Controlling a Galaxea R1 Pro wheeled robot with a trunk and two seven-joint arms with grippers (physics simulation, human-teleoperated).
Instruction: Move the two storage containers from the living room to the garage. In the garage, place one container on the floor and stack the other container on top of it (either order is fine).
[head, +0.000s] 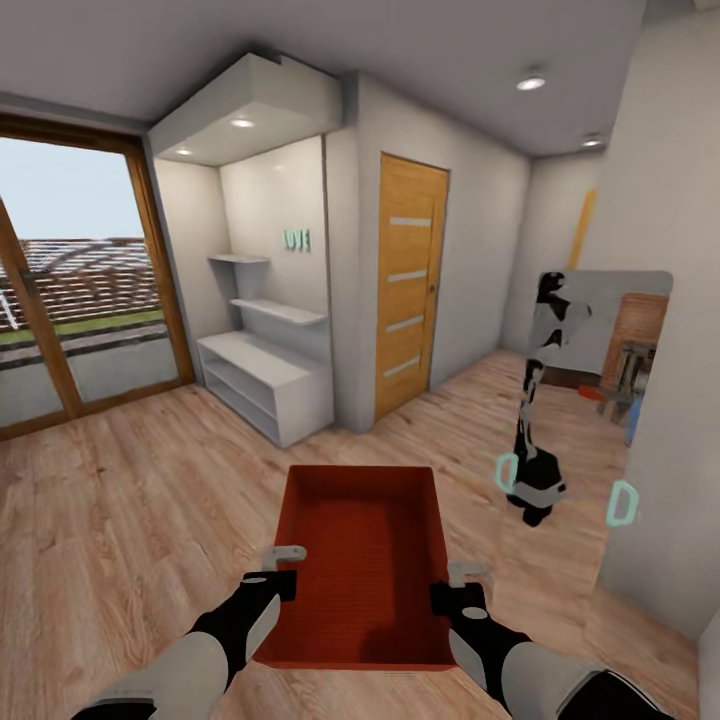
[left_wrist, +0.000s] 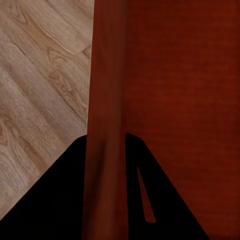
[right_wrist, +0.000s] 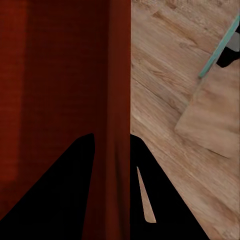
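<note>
I hold one orange-red open-topped storage container (head: 365, 560) level in front of me, above a light wood plank floor (head: 120, 500). My left gripper (head: 285, 572) is shut on its left wall and my right gripper (head: 455, 590) on its right wall. In the left wrist view the thin container wall (left_wrist: 107, 100) runs between the black fingers of my left gripper (left_wrist: 106, 142). The right wrist view shows the same for the other wall (right_wrist: 117, 100) and my right gripper (right_wrist: 112, 140). The container is empty. The second container and the garage are out of view.
A closed wooden door (head: 410, 285) stands ahead, with white alcove shelves (head: 265, 385) to its left and a large glass sliding door (head: 70, 300) at far left. On the right wall a mirror (head: 600, 330) reflects me and a brick fireplace. A passage leads ahead to the right.
</note>
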